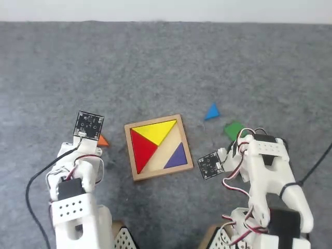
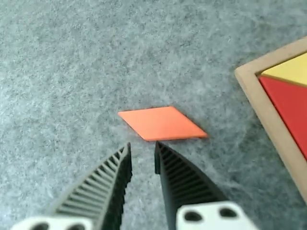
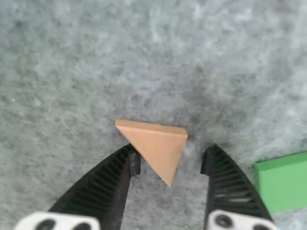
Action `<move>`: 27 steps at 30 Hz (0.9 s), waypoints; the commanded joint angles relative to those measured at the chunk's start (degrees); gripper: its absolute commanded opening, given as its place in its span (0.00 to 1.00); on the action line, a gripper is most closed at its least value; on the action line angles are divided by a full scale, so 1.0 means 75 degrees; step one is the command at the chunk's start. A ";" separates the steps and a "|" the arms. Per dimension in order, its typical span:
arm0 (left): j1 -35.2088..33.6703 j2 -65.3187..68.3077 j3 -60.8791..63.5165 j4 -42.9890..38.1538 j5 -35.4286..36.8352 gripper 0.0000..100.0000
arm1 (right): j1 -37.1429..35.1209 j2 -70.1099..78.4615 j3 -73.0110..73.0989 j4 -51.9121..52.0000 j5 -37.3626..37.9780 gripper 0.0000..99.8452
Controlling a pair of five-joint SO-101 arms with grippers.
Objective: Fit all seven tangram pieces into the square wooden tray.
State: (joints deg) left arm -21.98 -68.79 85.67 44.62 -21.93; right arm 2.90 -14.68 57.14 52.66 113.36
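Note:
The square wooden tray (image 1: 161, 174) lies mid-table and holds a yellow triangle (image 1: 154, 130), a red triangle (image 1: 141, 149) and a purple triangle (image 1: 176, 156). An orange parallelogram (image 2: 162, 123) lies flat on the felt left of the tray (image 2: 263, 103), just beyond the tips of my left gripper (image 2: 142, 149). The left gripper's fingers stand a narrow gap apart with nothing between them. My right gripper (image 3: 171, 160) is open, its fingers on either side of a tan triangle (image 3: 156, 143) on the felt. A green piece (image 3: 280, 182) lies beside it. A blue triangle (image 1: 211, 112) lies farther back.
Grey felt covers the whole table. The green piece (image 1: 233, 128) sits close to the right arm (image 1: 264, 155), the orange piece (image 1: 102, 140) right by the left arm (image 1: 78, 171). Part of the tray floor (image 1: 167, 146) is bare wood.

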 commanded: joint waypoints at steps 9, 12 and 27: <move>0.0059 -0.0164 -0.0064 0.0059 0.0059 0.12 | -0.0475 -0.0264 -0.0211 -0.0029 -0.1594 0.22; 0.0059 -0.0223 0.0006 0.0059 0.0023 0.12 | -0.1037 -0.0440 -0.0223 0.0229 -0.2696 0.22; 0.0059 -0.0223 0.0006 0.0059 0.0012 0.12 | -0.2034 -0.0334 -0.0188 0.0205 -0.5790 0.22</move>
State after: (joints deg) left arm -21.98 -69.23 86.37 44.62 -21.93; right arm -13.27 -16.26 57.23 53.89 68.44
